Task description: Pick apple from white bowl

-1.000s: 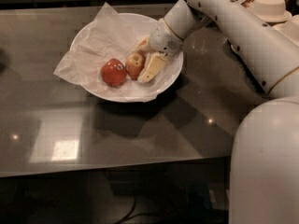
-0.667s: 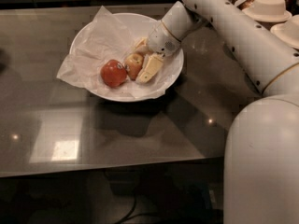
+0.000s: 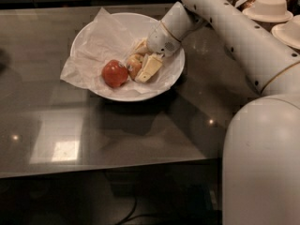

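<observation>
Half the apple (image 3: 133, 65) hides behind the gripper (image 3: 142, 61), jaws open astride it in the white bowl (image 3: 93, 29). Whether they touch it, can't tell.

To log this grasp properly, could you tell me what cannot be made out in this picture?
All in the camera view:
- The apple: its right side is hidden by the gripper, which sits in the bowl around it.
- The bowl's right inside: covered by the arm.
- The bowl's floor: under the paper.
- The plates, top right: cut off by the picture's edge.
</observation>
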{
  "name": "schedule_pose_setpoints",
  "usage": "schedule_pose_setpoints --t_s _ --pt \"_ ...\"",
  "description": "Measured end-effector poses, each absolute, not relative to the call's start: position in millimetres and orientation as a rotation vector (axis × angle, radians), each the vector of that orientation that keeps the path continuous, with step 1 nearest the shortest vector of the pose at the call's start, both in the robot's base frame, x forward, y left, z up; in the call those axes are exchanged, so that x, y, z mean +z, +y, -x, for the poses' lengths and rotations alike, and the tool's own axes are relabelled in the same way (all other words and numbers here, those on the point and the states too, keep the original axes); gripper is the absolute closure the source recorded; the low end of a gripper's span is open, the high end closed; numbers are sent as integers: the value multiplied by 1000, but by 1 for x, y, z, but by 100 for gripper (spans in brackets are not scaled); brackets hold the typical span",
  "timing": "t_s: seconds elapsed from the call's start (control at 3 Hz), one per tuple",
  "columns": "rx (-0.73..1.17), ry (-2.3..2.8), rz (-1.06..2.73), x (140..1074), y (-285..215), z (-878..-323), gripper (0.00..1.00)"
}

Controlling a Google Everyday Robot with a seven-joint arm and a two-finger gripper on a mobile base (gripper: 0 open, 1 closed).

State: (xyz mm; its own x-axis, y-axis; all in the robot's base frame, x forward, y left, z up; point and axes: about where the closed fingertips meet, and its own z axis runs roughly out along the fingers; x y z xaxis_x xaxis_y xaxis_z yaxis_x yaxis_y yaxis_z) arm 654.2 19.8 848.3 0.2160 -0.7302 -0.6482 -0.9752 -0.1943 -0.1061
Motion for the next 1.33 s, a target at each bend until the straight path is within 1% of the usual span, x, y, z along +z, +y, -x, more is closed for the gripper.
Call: schedule_pose_setpoints --t_s 0.33,1.33 --pt "639 1575 1994 848 21 -654 99" --pt "555 1578 1987 884 18 -639 100"
